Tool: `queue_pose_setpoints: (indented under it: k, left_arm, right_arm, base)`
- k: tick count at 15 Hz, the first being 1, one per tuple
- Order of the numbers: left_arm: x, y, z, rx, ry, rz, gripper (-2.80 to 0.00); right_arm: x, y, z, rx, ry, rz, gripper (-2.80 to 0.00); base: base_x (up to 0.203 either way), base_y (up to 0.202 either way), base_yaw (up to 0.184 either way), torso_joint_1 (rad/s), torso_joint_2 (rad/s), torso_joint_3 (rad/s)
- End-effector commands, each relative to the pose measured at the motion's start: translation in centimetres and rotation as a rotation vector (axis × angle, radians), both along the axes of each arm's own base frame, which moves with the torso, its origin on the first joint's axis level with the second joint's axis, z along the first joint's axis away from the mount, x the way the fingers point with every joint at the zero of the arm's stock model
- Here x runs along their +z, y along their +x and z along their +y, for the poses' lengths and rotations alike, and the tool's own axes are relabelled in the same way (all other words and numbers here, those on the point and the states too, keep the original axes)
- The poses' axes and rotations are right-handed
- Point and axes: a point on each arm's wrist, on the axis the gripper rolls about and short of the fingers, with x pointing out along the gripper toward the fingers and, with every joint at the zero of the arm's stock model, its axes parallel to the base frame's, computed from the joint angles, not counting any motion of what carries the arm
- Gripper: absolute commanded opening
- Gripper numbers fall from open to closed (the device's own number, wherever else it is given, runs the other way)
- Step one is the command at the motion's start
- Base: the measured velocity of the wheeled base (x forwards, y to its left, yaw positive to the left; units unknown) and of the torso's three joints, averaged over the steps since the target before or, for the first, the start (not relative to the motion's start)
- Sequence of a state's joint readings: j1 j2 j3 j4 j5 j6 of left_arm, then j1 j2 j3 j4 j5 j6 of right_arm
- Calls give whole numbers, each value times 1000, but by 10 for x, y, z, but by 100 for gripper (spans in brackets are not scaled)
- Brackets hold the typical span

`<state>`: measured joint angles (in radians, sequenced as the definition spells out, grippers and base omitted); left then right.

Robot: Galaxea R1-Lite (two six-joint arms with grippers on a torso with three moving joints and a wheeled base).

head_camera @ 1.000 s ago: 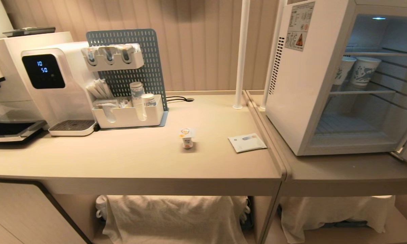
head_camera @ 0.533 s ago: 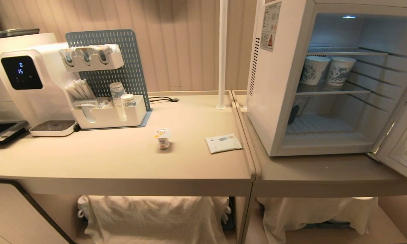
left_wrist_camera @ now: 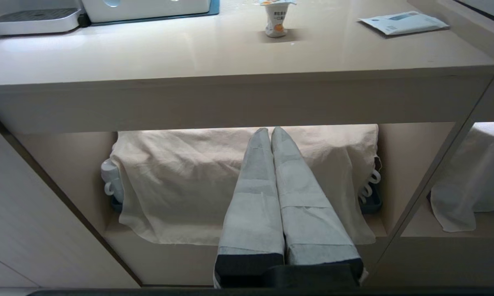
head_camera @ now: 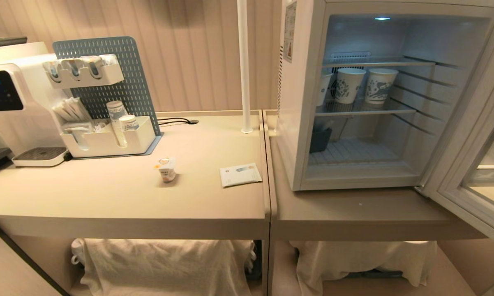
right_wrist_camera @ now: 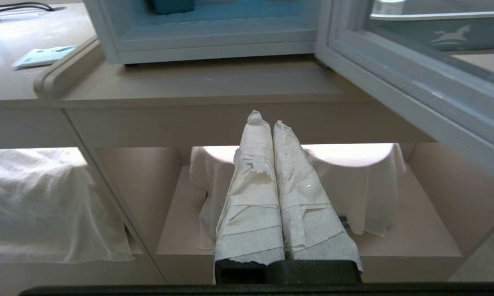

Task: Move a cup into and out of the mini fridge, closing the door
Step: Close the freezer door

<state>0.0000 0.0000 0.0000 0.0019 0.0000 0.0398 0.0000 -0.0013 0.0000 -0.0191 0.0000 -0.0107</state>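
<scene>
Both end effectors pressed together, empty | cup (head_camera: 167, 169) orange-labelled, print unreadable | door (head_camera: 473, 172) open

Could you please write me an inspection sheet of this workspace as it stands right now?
Surface: two beige counters side by side.
Job's things: cup upright on the left counter; mini fridge on the right counter, door swung open.
Clutter: paper cups on a fridge shelf; flat packet beside the cup; organiser tray; dispenser.
Grippers: left pincer and right pincer shut, empty, low before the counters.
Cables: black cable at the counter's back.
Surroundings: cloth-covered items underneath.
</scene>
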Motion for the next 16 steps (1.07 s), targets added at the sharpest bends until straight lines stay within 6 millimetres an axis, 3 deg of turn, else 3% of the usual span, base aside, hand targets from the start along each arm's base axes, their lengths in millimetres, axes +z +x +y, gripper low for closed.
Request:
queue_pose_setpoints:
  k: [1, 7, 16]
  left_arm:
    - [0, 0, 0, 2, -5, 2, -280]
    - [0, 0, 0, 3, -3, 0, -280]
    - [0, 0, 0, 3, -14, -2, -280]
  right_arm:
    - [-3, 1, 0, 2, 0, 11, -280]
    - [-3, 1, 0, 0, 0, 11, -280]
    - [-3, 1, 0, 2, -2, 12, -280]
  base:
    - [0, -66, 9, 6, 1, 4]
    - [-15, 0, 0, 1, 1, 1]
    - [-191, 0, -1, 2, 4, 2]
